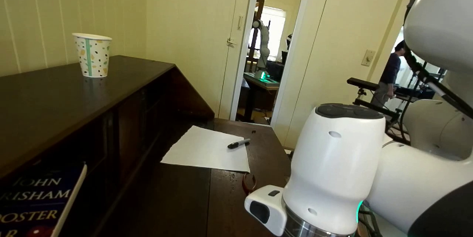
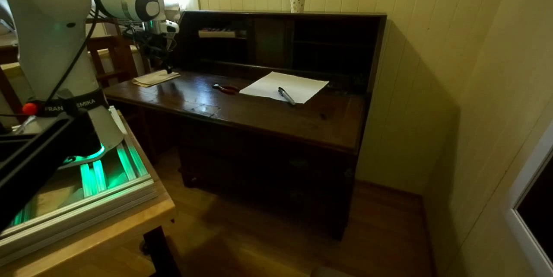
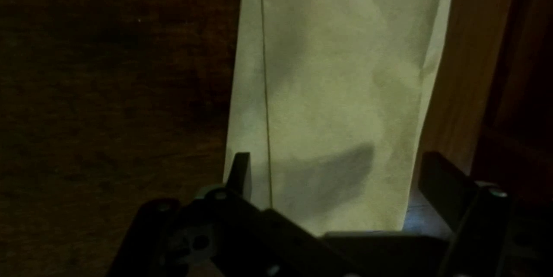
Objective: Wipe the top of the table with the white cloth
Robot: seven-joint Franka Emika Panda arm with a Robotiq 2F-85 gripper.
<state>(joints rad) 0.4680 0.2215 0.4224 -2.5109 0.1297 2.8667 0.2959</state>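
Table [image 2: 259,117]: dark wood; the surface to be wiped; shelves [image 2: 270,43] along its back.

Cloth [image 2: 153,79]: one, cream, folded, flat on the table at one short end. Placed there, probably, for easy reach, with the table's whole length ahead for wiping.

Gripper [image 3: 339,179]: one; fingers spread, nothing held; at that same end of the table, over the cloth. By the wrist view, one finger stands over a long margin of the cloth, its fellow just outside the opposite margin; spacing apparently meant to take the folded width between them. Contact with cloth or table: cannot be told.

Paper [image 1: 207,152]: one sheet, flat on the table, past its middle toward the opposite short end. Pen [image 1: 238,143]: one, lying on the paper, perhaps as a weight.

Pliers [image 2: 225,89]: one pair, red handles, on the table between cloth and paper; likely in the way of a long stroke.

Cup [image 1: 92,57]: one, upright on the table's upper ledge [image 1: 48,85], probably out of the wipe's path.

Bearing of cloth: long axis about parallel to the table's short end, front edge to shelves; a layer edge runs the same way. The short side under the gripper seems to face the shelves.
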